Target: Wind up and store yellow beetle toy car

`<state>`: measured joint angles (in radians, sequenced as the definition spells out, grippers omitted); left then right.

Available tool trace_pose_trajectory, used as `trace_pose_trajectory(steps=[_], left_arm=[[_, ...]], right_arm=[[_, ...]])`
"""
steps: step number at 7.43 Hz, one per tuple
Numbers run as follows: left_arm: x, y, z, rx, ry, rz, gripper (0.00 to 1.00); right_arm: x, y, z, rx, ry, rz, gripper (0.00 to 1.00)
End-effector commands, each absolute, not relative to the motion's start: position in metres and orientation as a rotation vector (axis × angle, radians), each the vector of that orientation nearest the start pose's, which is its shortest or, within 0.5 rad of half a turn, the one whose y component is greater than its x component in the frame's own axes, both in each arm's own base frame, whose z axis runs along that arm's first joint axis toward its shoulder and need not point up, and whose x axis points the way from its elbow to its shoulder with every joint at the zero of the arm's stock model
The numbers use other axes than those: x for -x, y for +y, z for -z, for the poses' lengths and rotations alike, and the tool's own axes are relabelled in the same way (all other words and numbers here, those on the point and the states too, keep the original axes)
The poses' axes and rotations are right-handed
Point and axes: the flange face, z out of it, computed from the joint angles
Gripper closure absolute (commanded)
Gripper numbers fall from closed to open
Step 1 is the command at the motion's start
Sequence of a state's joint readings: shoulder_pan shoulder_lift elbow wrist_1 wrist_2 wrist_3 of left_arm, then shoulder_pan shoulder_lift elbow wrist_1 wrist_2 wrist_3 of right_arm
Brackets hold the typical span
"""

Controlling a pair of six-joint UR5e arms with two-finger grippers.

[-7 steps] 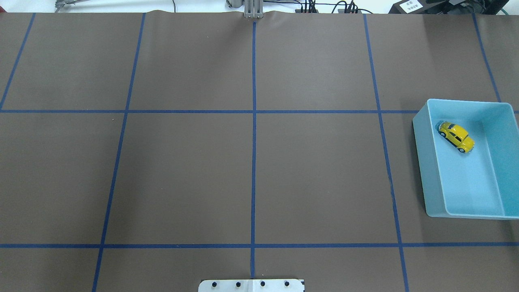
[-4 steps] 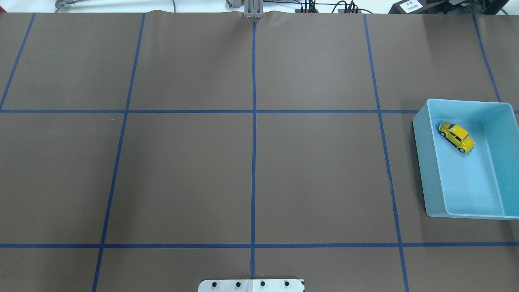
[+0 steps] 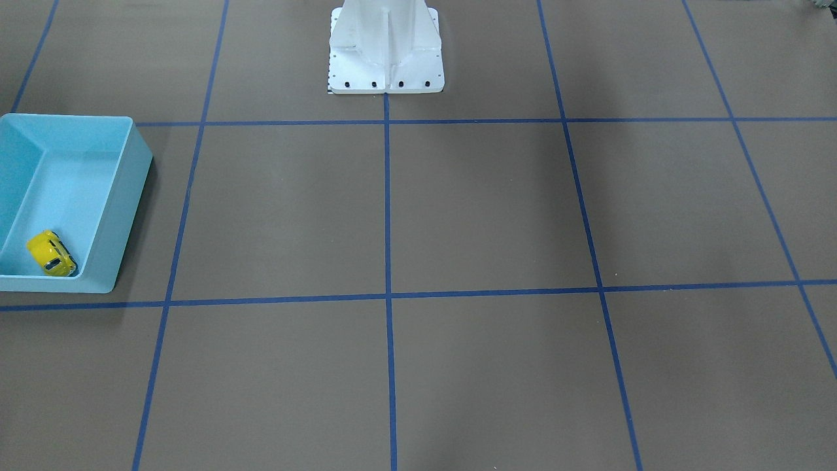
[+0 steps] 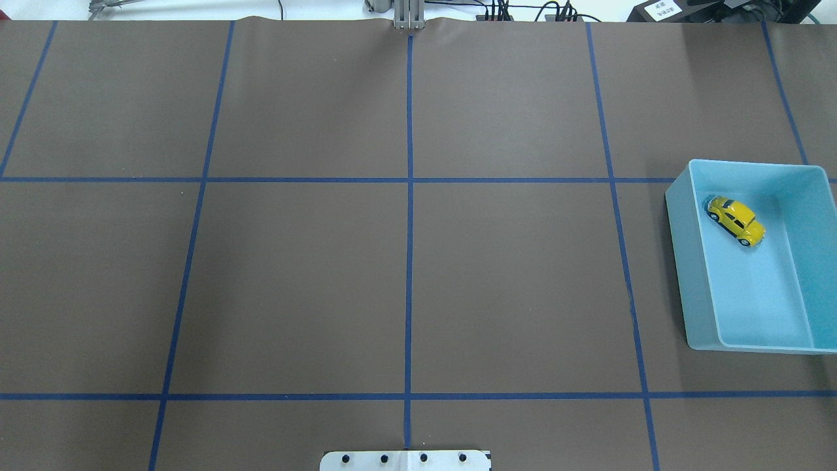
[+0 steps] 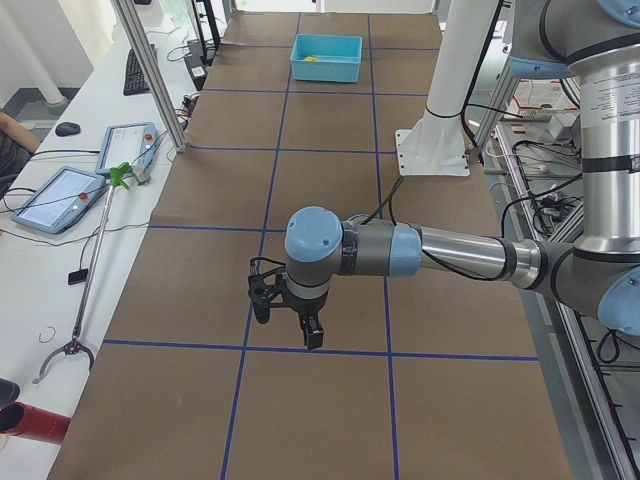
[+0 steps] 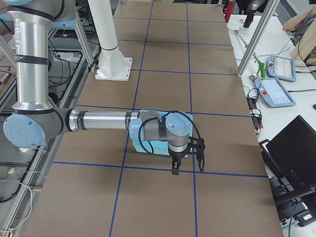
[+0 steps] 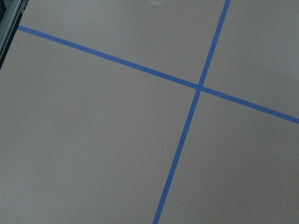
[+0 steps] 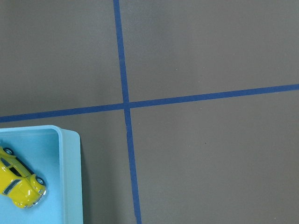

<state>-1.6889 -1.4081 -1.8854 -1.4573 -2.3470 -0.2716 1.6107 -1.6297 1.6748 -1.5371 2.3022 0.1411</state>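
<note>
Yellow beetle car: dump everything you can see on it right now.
The yellow beetle toy car is tiny, with a glossy bright-yellow rounded body, dark windows and small black wheels with silver hubs. It could be painted metal or plastic. It stands upright on its wheels on the floor of the light blue bin, diagonal to the walls, in the corner far from the robot's base and toward the table's middle. Whether it touches a wall is unclear. Nothing else touches it.

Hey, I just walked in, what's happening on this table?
Nothing is being handled right now. The yellow beetle toy car sits on its wheels inside the blue bin, toward one corner. The right gripper hangs above the table beside the bin, the left gripper far off; neither touches the car. Storing looks done.
</note>
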Motion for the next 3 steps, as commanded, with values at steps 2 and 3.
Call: trace_pose_trajectory(steps=[2, 3], left_arm=[[0.1128, -0.4108, -0.5899, 0.023, 0.779, 0.355, 0.00], [0.1129, -0.4108, -0.5900, 0.023, 0.778, 0.355, 0.00]], right_arm=[[-0.0859, -0.4692, -0.6357, -0.038, -0.730, -0.144, 0.00], [-0.0860, -0.4692, -0.6358, -0.038, -0.729, -0.145, 0.00]])
